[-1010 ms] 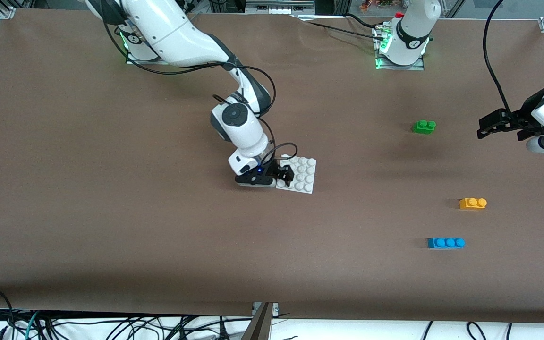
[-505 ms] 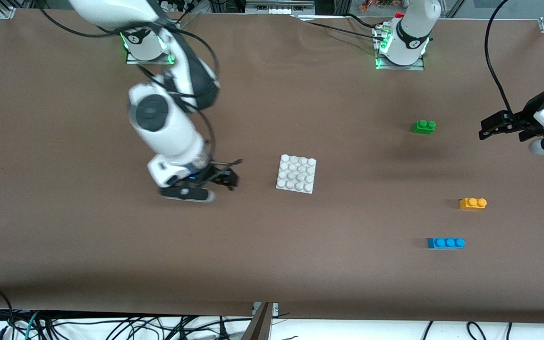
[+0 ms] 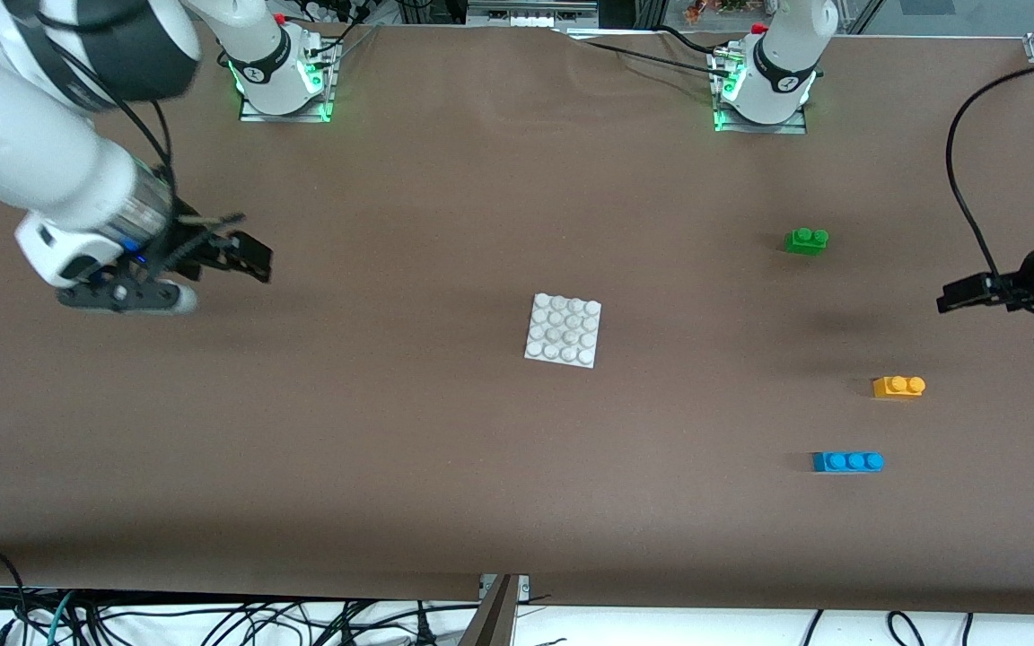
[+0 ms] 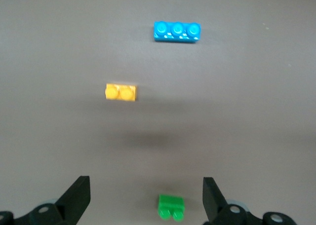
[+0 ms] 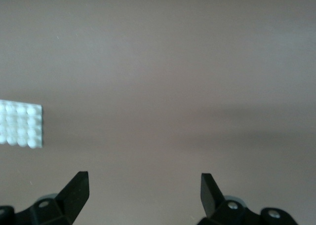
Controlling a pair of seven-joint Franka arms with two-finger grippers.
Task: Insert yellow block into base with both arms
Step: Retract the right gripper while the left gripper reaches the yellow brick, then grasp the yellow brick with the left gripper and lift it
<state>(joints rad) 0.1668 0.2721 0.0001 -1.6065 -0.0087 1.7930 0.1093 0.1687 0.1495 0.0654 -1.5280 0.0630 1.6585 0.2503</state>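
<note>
The yellow block (image 3: 898,387) lies alone on the table toward the left arm's end, and it also shows in the left wrist view (image 4: 121,93). The white studded base (image 3: 563,329) lies flat mid-table, with its edge in the right wrist view (image 5: 19,130). My right gripper (image 3: 246,256) hangs open and empty over bare table toward the right arm's end, well clear of the base; the right wrist view shows the jaws of this gripper (image 5: 144,183) wide apart. My left gripper (image 3: 961,296) hovers open and empty over the table's end, near the yellow block, and in its own wrist view the gripper (image 4: 146,185) holds nothing.
A green two-stud brick (image 3: 806,240) lies farther from the front camera than the yellow block. A blue three-stud brick (image 3: 847,461) lies nearer to it. Cables hang along the table's front edge.
The right gripper opened, let go of the base and swung up and away toward the right arm's end. The left gripper shifted slightly toward the yellow block. The base stayed put.
</note>
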